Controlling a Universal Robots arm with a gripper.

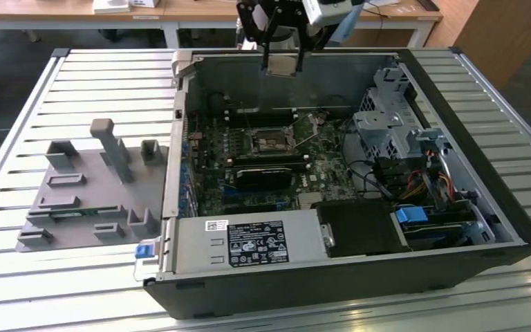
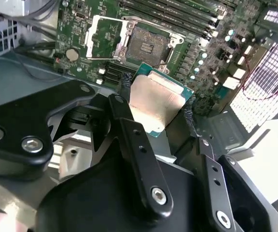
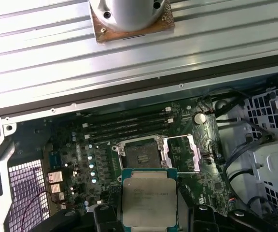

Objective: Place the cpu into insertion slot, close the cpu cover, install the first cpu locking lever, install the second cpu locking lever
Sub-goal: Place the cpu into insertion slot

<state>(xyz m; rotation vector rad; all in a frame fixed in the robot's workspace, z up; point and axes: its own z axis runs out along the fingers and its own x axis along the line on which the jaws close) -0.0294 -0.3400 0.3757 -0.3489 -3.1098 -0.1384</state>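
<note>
- Slatted metal bench (image 1: 25,104): carries every item below.
- Grey moulded fixture (image 1: 86,197): near the bench edge at the exterior view's left, just beside the case.
- Open computer case (image 1: 339,283): middle of the bench, with its green board (image 1: 212,169) facing up.
- Power supply (image 1: 247,242): against the case's near wall.
- Insertion slot (image 3: 141,153): on the board, its dark contact field bare.
- Gripper (image 2: 156,99): raised over the case's far wall, its black fingers pinching the cpu by two opposite edges.
- Cpu (image 1: 282,65): held in the air, well apart from the slot. Its silvery top shows in both wrist views.
- Cpu cover (image 3: 182,152): swung open, just beside the slot.
- Drive cage (image 1: 386,124): against the case wall at the exterior view's right.
</note>
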